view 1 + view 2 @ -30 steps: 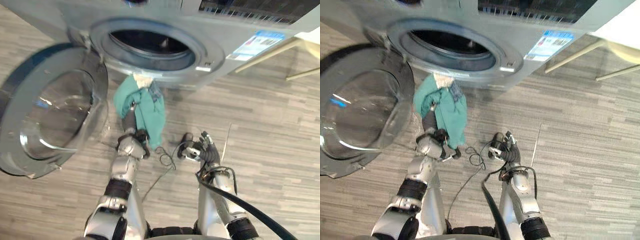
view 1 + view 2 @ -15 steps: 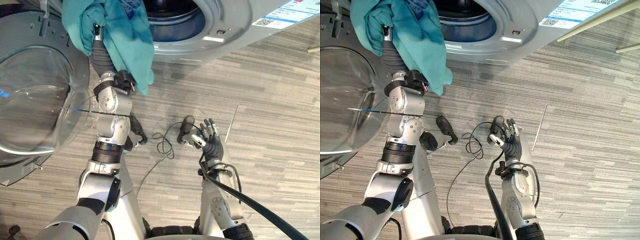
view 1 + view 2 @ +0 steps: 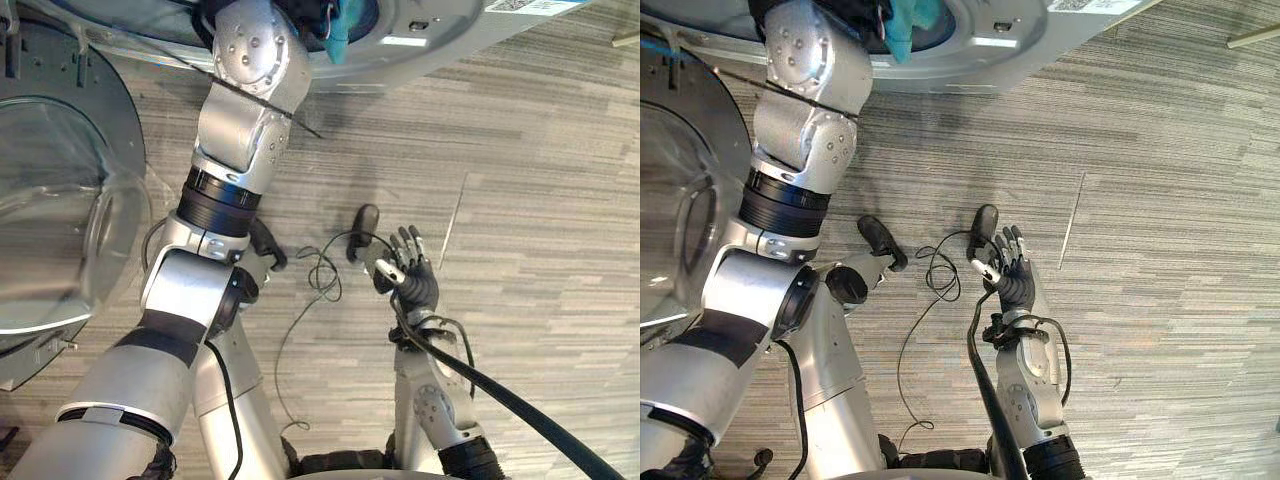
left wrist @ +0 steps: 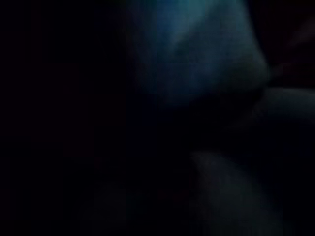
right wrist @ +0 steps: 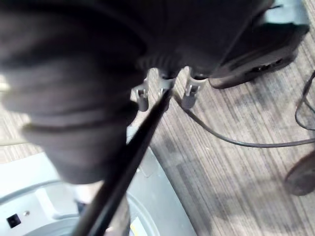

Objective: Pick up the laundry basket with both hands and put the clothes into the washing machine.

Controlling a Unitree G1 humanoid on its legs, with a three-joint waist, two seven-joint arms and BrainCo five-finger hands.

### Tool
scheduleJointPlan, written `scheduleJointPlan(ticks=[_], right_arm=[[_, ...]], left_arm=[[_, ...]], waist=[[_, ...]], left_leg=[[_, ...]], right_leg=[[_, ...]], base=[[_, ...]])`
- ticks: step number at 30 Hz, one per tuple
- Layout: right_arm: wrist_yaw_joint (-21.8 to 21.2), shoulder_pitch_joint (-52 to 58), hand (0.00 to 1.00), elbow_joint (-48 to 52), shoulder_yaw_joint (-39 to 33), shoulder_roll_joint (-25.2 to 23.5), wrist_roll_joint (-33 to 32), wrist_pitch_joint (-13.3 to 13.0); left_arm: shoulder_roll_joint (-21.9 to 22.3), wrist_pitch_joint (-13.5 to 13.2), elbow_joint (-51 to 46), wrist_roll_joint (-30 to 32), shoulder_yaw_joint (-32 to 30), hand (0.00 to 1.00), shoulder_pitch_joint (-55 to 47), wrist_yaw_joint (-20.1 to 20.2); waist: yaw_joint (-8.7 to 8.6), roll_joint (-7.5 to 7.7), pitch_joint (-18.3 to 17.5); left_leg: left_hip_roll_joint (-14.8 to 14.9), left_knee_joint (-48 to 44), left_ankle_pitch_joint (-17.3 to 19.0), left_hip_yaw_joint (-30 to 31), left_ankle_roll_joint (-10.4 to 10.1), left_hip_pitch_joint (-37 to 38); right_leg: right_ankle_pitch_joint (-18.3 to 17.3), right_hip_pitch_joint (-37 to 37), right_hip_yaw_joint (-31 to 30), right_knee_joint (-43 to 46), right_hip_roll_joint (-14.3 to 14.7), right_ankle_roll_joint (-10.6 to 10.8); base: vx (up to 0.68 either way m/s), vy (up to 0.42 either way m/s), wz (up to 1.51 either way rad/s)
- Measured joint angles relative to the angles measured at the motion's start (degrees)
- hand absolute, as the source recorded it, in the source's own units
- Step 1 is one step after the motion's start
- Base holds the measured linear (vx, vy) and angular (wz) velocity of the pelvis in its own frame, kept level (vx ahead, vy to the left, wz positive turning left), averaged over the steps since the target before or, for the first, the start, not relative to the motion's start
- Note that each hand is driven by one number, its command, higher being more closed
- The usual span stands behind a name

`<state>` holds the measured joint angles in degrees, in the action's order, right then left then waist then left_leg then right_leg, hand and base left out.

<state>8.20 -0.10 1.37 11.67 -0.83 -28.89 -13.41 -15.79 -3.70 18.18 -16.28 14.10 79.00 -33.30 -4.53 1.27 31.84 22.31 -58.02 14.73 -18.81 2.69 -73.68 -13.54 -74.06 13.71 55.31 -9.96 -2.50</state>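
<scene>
The washing machine [image 3: 440, 40] stands at the far edge with its round opening facing me. My left arm [image 3: 245, 90] reaches up into the drum, and its hand is hidden inside. A teal cloth [image 3: 340, 22] hangs just inside the opening by that wrist. It also shows dimly in the dark left wrist view as the teal cloth [image 4: 197, 54]. My right hand [image 3: 412, 280] hovers over the floor, palm down and fingers straight, holding nothing.
The machine's round glass door [image 3: 60, 230] stands swung open at the left, close beside my left arm. Grey plank flooring [image 3: 540, 200] spreads out to the right. A pale furniture leg [image 3: 628, 13] shows at the far right.
The left arm has carried the teal cloth from in front of the machine up into the drum opening. The camera has moved closer. The right hand has stayed open over the floor.
</scene>
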Motion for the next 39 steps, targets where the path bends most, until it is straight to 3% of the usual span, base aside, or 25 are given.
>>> scheduleJointPlan(ticks=[4,5,6,9,13,18,22,29,32,36,39], right_arm=[[-0.85,0.12,0.00,0.12,-0.65,1.55,-0.30,-1.83],[-0.99,0.42,0.00,0.27,-1.14,2.76,-0.39,-2.15],[-2.12,0.62,0.00,0.30,-1.68,3.60,-1.73,-2.92],[-3.38,0.92,0.00,0.16,-3.38,3.65,-4.47,-4.18],[-3.78,2.98,0.00,-0.08,-3.83,3.23,-4.75,-6.07],[-3.23,3.32,0.00,0.01,-2.89,3.38,-4.73,-6.75],[-3.46,3.32,0.00,-0.27,-2.49,4.56,-4.72,-6.61],[-3.46,3.35,0.00,-3.32,-4.52,6.27,-4.35,-7.49],[-3.32,3.34,0.00,-4.46,-5.15,6.28,-4.36,-7.68],[-2.88,3.36,0.00,-6.05,-6.25,5.63,-4.23,-6.13],[-2.20,3.25,0.00,-9.01,-7.05,5.84,-3.80,-4.87]], left_arm=[[-4.30,5.72,4.05,14.29,3.95,1.00,5.04,-3.86],[-7.21,7.71,6.94,18.50,8.49,0.00,9.29,-4.28],[-10.77,9.99,8.84,27.36,11.61,0.00,12.64,-4.06],[-18.65,11.40,10.26,41.84,19.44,0.00,17.55,-0.12],[-18.39,11.61,14.35,51.53,18.79,0.00,19.45,5.08],[-9.08,15.58,17.64,49.24,10.01,0.00,20.60,5.37],[-9.20,15.25,17.81,48.65,10.69,0.00,20.59,4.09],[-11.97,13.02,17.81,53.67,14.14,0.00,20.23,4.71],[-9.78,12.96,17.93,53.36,8.78,0.00,16.88,5.72],[-6.10,12.22,18.39,47.72,-3.96,0.00,-0.09,11.19],[-2.10,12.20,18.31,44.50,-10.46,0.00,-13.21,11.94]], waist=[[0.07,0.83,0.08],[0.08,1.20,0.05],[0.00,1.41,0.09],[-0.20,2.22,0.22],[-1.21,2.24,0.21],[-1.71,2.72,0.28],[-2.04,3.03,0.30],[-2.09,3.02,0.30],[-2.17,2.99,0.29],[-2.08,2.85,0.27],[0.56,2.82,0.25]], left_leg=[[2.01,-0.19,0.51,-1.36,0.74,-0.32],[2.49,-0.27,0.60,-1.95,0.85,-0.71],[2.97,-0.51,0.85,-2.01,1.03,-1.51],[3.67,-1.42,1.35,-3.01,1.73,-2.40],[3.81,-1.74,1.65,-3.73,2.20,-2.39],[3.87,-0.20,1.88,-5.28,2.42,-2.39],[3.87,0.04,1.85,-5.26,2.44,-2.53],[3.87,0.06,1.85,-4.70,2.43,-2.53],[3.57,0.28,1.71,-4.17,2.29,-2.52],[1.63,3.73,-0.67,-3.27,1.41,-0.26],[0.31,8.34,-2.96,-3.36,0.07,3.12]], right_leg=[[1.98,-0.47,-0.93,-2.45,2.17,0.52],[2.63,-1.05,-1.41,-2.98,2.68,0.66],[3.24,-1.73,-1.57,-3.66,2.99,0.43],[4.12,-3.10,-2.39,-3.91,3.33,0.61],[4.84,-3.11,-3.08,-4.54,3.42,0.95],[5.52,-3.75,-3.60,-6.49,3.65,1.33],[5.74,-3.92,-3.36,-6.57,3.65,0.97],[5.76,-3.52,-2.59,-6.32,3.56,0.92],[5.75,-3.05,-2.04,-6.33,3.27,0.92],[5.74,-0.22,-0.22,-7.84,1.86,0.86],[6.22,3.10,0.69,-10.87,1.75,0.10]], base=[[-0.05,0.037,-0.37],[-0.06,0.050,-0.34],[-0.06,0.058,-0.36],[-0.05,0.071,-0.25],[-0.03,0.051,-0.11],[-0.06,0.041,-0.08],[-0.02,0.006,0.00],[0.00,0.000,0.00],[-0.03,0.017,0.08],[-0.05,0.013,0.29],[-0.05,-0.020,0.28]])
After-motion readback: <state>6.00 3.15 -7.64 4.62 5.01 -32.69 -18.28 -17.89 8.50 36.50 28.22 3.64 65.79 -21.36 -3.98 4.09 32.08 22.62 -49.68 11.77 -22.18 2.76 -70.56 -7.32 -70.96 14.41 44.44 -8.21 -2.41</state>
